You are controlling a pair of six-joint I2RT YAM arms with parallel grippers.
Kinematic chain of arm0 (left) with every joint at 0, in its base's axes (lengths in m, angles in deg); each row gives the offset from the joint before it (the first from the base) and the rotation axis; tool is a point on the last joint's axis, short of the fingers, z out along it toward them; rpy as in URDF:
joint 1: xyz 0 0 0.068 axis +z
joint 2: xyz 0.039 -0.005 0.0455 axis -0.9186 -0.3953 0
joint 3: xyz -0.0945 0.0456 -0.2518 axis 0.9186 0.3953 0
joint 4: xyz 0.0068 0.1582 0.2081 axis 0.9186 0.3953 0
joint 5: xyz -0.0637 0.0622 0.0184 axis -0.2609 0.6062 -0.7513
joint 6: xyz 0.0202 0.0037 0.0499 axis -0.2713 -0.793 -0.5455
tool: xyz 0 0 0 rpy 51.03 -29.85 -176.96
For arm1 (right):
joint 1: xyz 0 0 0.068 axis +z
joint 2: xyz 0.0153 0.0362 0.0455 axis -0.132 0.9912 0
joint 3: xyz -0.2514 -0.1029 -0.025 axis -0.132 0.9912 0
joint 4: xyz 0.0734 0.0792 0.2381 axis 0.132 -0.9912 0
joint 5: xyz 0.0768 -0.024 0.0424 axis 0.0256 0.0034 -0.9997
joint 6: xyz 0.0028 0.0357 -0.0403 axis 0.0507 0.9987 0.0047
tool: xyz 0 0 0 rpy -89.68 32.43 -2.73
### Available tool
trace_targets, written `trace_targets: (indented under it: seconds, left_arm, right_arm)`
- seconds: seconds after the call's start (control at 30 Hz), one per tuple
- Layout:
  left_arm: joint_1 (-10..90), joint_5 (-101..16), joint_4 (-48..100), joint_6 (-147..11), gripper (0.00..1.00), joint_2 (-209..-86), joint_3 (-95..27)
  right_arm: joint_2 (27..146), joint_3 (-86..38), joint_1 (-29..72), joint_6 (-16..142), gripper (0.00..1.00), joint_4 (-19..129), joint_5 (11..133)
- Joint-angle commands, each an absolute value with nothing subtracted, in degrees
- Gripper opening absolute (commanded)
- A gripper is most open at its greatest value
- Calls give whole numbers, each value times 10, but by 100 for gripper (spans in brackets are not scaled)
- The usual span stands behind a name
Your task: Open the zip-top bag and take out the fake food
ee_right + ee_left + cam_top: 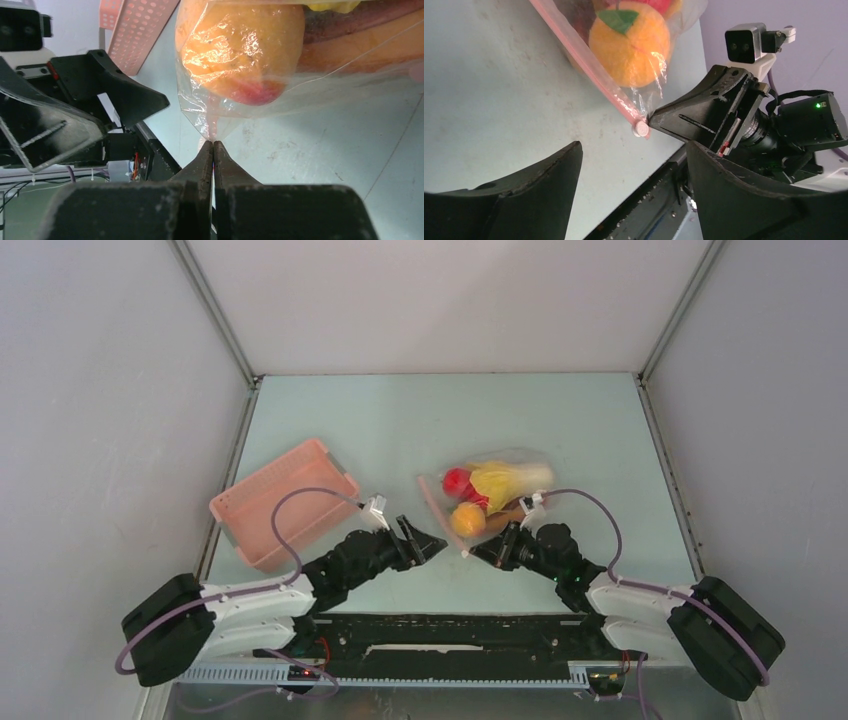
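Note:
The clear zip-top bag [500, 483] lies mid-table with its pink zip strip [432, 502] on its left edge. Inside are a red fruit [457, 480], a yellow piece [497, 483], an orange-yellow fruit [467, 519] and an orange stick [508, 512]. My right gripper [478, 553] is shut on the bag's near corner by the zip end; the plastic [212, 131] runs into its closed tips [213, 145]. My left gripper [440, 541] is open and empty, just left of that corner. In the left wrist view the zip strip [589, 67] ends in a pink slider [641, 128] beyond the open gripper [634, 165].
A pink slatted basket [283, 502] stands at the left of the table, beside the left arm. Grey walls close in the table on the left, right and back. The arms' black base rail [450, 635] runs along the near edge.

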State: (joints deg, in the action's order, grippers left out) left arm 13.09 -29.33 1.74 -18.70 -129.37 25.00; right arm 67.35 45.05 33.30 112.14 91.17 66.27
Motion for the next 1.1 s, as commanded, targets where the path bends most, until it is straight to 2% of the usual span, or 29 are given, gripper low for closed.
trace_targets:
  seconds: [0.0, 0.33, 0.6, 1.07]
  left_arm:
    - [91, -241, -92, -116, 79, -1334, 278]
    - [50, -232, -343, -20, 63, -1509, 296]
    - [43, -240, -538, 32, 60, -1664, 294]
    - [40, -246, -543, 51, 53, -1730, 251]
  right_arm:
    - [669, 458, 351, 1140, 0, 964, 682]
    - [673, 471, 359, 1172, 0, 1008, 685]
    - [669, 476, 361, 1180, 0, 1009, 678]
    - [649, 480, 361, 1180, 0, 991, 681]
